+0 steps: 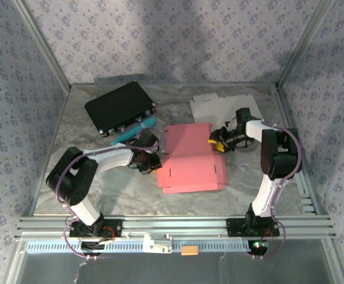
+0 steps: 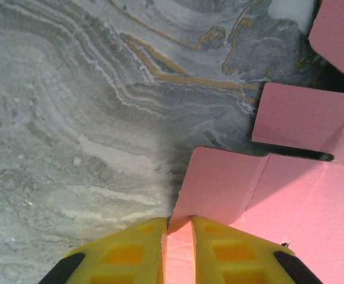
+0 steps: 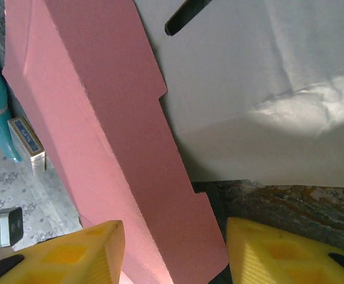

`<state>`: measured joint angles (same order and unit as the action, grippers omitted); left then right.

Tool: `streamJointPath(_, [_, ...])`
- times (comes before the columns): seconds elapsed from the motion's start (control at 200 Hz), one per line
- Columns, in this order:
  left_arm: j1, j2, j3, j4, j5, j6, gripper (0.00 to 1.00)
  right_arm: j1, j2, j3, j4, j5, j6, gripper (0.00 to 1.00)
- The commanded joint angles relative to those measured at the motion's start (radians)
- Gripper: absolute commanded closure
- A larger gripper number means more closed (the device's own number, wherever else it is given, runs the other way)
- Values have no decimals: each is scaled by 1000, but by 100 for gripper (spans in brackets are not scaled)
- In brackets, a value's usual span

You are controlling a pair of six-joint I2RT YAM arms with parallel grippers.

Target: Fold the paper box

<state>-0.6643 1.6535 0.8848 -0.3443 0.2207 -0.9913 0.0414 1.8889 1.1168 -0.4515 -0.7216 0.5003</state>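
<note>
Nothing legible: the pink paper box (image 1: pixel 190 171) is blank, the small carton's (image 3: pixel 25 140) label blurred.

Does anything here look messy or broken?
Nothing is spilled or broken. The pink box lies half folded and slightly crooked on the table, and the white sheet beside it looks creased.

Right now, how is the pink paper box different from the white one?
The pink box lies in the middle of the table; the white box lies farther back, on the right. The left gripper pinches the pink box's edge in its fingers, while nothing grips the white box. Both are cardboard sheets with flaps, not yet box-shaped.
</note>
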Motion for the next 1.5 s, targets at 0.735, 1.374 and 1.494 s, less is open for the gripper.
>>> streamJointPath(0.735, [-15, 21, 30, -80, -46, 49, 84, -6, 2, -50, 55, -47, 11, 47])
streamJointPath(1.374, [-28, 36, 68, -110, -67, 65, 84, 6, -118, -76, 99, -34, 97, 89])
streamJointPath(1.494, [-37, 16, 93, -150, -103, 78, 80, 5, -148, -68, 91, -12, 121, 98])
